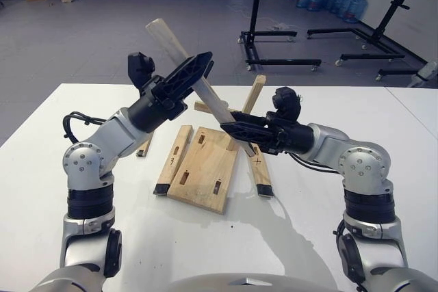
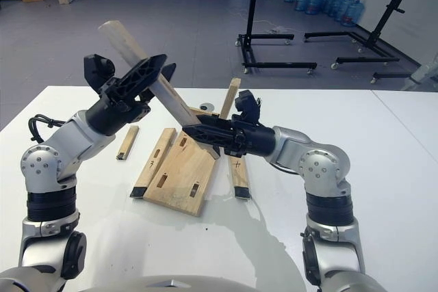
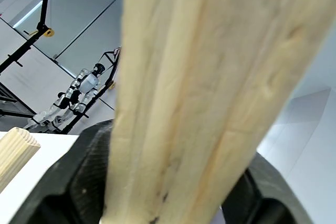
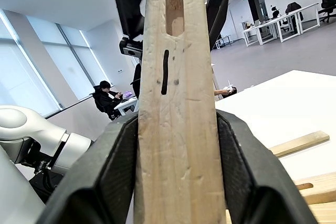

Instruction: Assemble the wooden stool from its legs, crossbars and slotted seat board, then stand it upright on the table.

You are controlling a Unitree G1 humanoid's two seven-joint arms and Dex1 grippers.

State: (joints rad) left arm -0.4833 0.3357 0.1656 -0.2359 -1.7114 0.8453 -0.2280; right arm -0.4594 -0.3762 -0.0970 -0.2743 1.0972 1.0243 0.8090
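six sticks and one seat board, is that your count too?

yes. one leg [image 1: 168, 40] is held up, tilted, its top end toward your left. its low end is down by the right-hand stick, and i can't tell if they touch. of the other five, four lie on the white table [image 1: 308, 237] and one stands tilted.

two grippers on that one leg?

both. your left gripper [image 1: 197, 72] is clamped round its upper half. your right gripper [image 1: 229, 126] is closed on it lower down, above the board. in each wrist view the wood sits tight between two black fingers [image 4: 100, 182], and the right one shows one oval slot [image 4: 175, 14].

where's the board?

one seat board [image 1: 205, 169], flat between your arms, with three slots i can count. one black-footed leg [image 1: 174, 158] lies right against its left edge, and a second black-footed leg [image 1: 261, 174] lies just beside its right edge.

and the last three?

one long stick [image 1: 254, 92] stands tilted beyond the board. one short crossbar [image 2: 126, 143] is near your left forearm. one short piece [image 2: 205, 111] pokes out behind the held leg.
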